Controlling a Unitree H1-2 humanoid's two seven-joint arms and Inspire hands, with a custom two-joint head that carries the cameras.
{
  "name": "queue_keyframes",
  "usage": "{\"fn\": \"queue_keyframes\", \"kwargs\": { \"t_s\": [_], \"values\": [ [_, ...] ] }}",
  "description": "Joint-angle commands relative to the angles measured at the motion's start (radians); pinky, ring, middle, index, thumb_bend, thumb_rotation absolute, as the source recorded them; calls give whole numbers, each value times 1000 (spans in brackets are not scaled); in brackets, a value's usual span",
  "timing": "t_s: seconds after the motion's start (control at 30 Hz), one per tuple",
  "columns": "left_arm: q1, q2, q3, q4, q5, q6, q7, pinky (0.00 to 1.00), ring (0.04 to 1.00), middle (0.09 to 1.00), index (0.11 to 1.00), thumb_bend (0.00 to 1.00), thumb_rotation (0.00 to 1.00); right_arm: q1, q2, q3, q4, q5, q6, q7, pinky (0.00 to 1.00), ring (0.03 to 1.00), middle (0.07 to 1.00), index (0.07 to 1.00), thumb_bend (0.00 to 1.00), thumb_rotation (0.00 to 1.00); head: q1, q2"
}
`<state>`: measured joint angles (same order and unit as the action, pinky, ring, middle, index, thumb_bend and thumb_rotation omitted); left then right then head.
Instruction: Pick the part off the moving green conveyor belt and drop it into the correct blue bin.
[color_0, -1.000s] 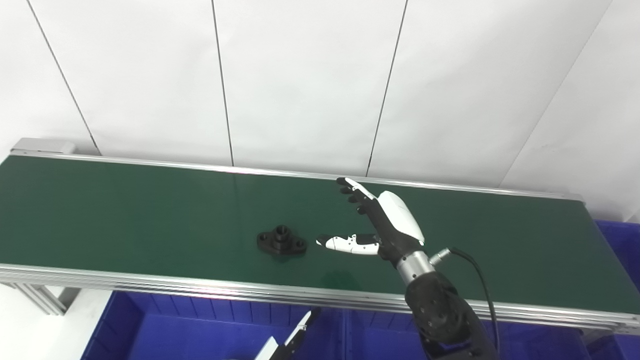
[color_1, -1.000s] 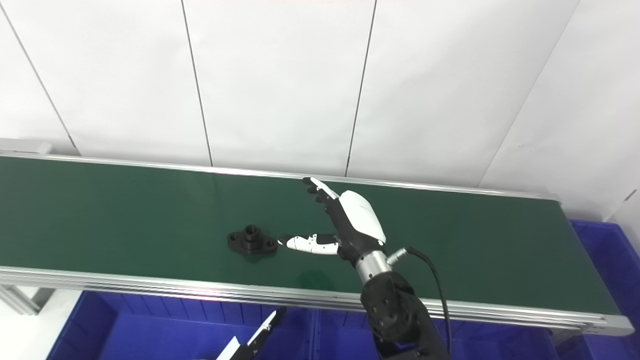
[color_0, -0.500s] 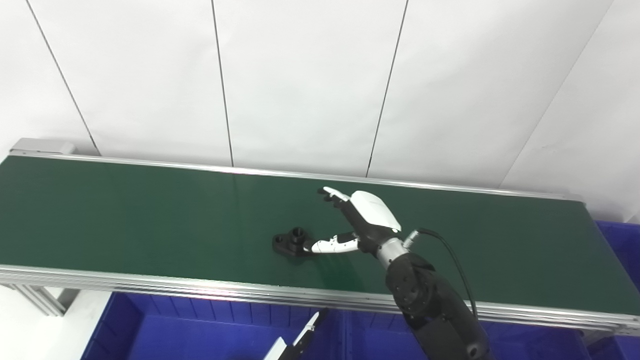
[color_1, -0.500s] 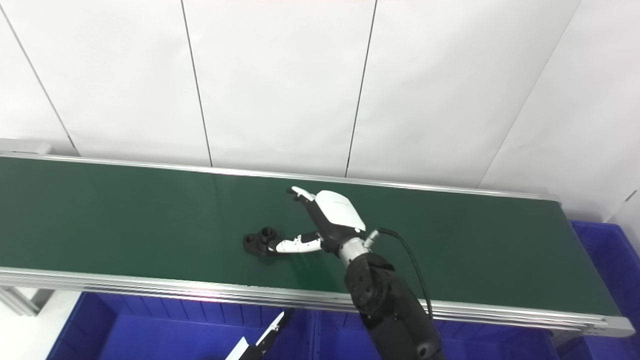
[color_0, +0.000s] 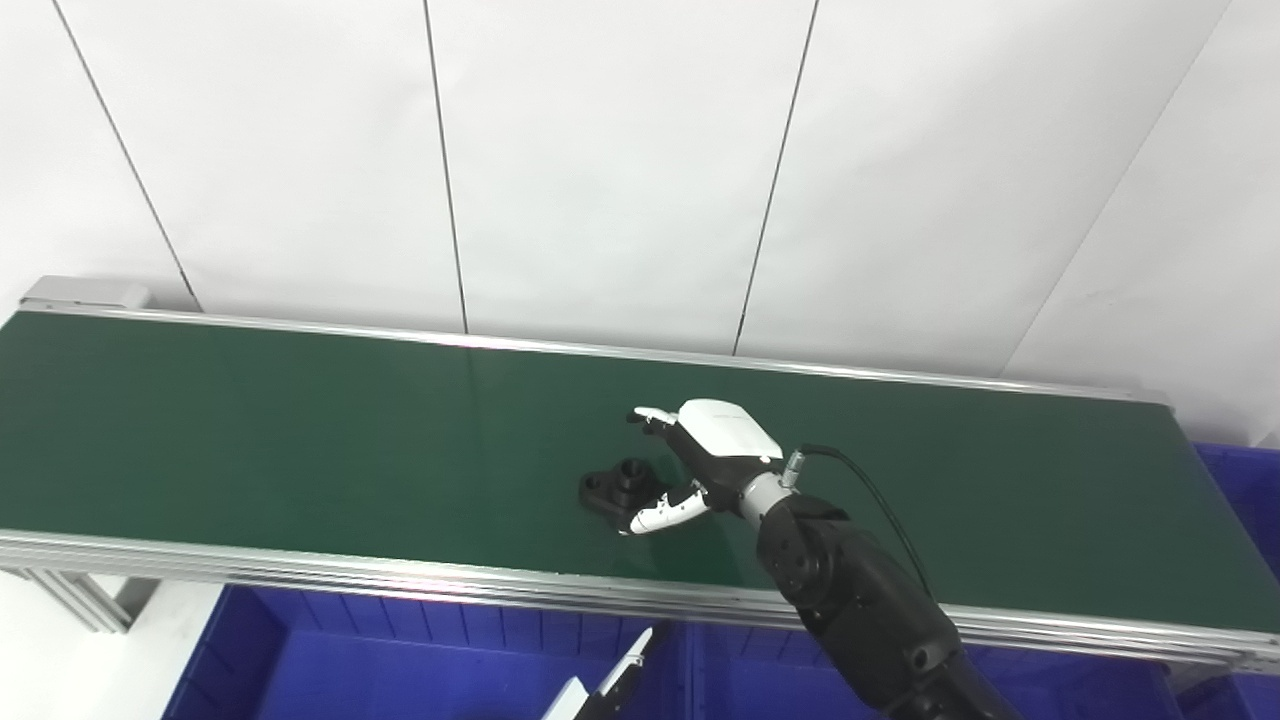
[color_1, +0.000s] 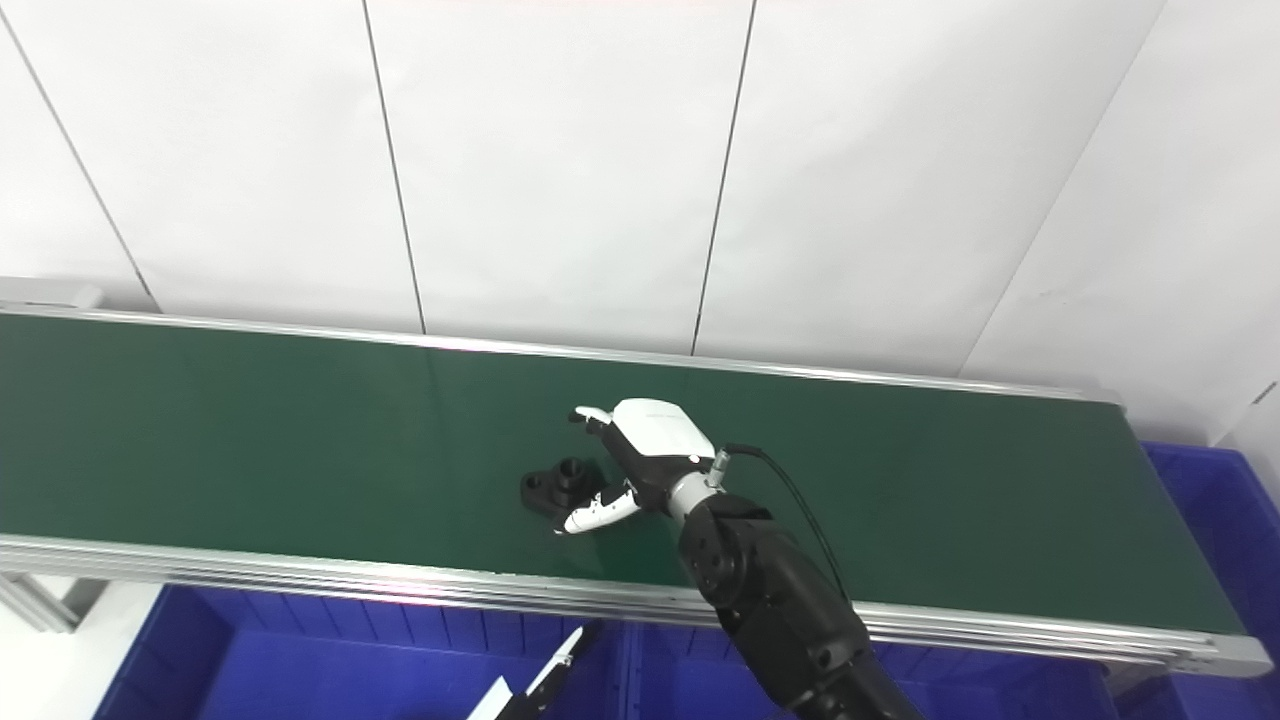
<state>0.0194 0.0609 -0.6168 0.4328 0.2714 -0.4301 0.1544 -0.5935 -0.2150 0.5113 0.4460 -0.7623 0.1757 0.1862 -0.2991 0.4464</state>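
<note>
Black flanged part (color_0: 618, 487): lies on the green belt (color_0: 300, 430), centre of frame, near its front rail. Right hand (color_0: 700, 460): open, thumb low just right of the part, fingers arched behind it, nothing gripped. Left hand (color_0: 600, 690): only a sliver at bottom edge, state cannot be told. Blue bins (color_0: 400, 660) below. Advice: close around the raised hub, matching belt drift, before lifting.

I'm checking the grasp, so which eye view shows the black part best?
The left eye view: the black part shows its flange and boss left of the right hand. The right eye view shows the same, the thumb covering its near corner.
</note>
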Motion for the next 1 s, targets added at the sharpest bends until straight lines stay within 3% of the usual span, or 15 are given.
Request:
{"fn": "queue_keyframes", "kwargs": {
  "t_s": [0.0,0.2,0.4,0.43,0.47,0.5,0.53,0.57,0.7,0.97],
  "values": [
    [-17,-9,-6,-21,15,-40,29,1000,1000,1000,1000,763,850,-48,-5,10,-8,-15,-34,-7,854,853,868,918,768,366,4,3],
    [-20,-9,-18,-23,24,-40,50,1000,1000,1000,1000,757,853,-42,-15,44,21,-24,-44,4,869,851,869,917,761,362,12,11],
    [-19,-10,-25,-27,15,-40,56,1000,1000,1000,1000,764,849,-22,-19,63,46,-24,-68,-25,816,826,843,906,768,336,14,24],
    [-19,-10,-26,-27,14,-40,57,1000,1000,1000,1000,763,848,-17,-18,62,46,-22,-70,-30,669,720,767,883,741,263,14,24],
    [-18,-9,-26,-30,11,-40,53,1000,1000,1000,1000,763,848,-7,-17,59,38,-16,-70,-33,618,684,742,874,732,237,15,26],
    [-18,-9,-26,-32,9,-40,50,1000,1000,1000,1000,763,849,0,-16,57,32,-12,-70,-35,460,533,592,827,628,97,15,26],
    [-17,-9,-25,-35,8,-40,45,1000,1000,1000,1000,763,850,9,-17,55,20,-11,-70,-40,407,482,541,811,592,49,15,28],
    [-16,-10,-23,-36,9,-40,44,1000,1000,1000,1000,768,852,16,-19,55,11,-12,-71,-44,374,425,503,618,541,16,14,29],
    [-18,-14,-26,-33,4,-40,53,1000,1000,1000,1000,766,844,22,-30,70,-23,-39,-54,-40,374,402,504,541,514,1,14,31],
    [-24,-14,-30,-27,7,-40,65,1000,1000,1000,1000,750,850,26,-36,84,-64,-77,-46,-45,342,382,491,548,511,0,8,30]
  ]
}}
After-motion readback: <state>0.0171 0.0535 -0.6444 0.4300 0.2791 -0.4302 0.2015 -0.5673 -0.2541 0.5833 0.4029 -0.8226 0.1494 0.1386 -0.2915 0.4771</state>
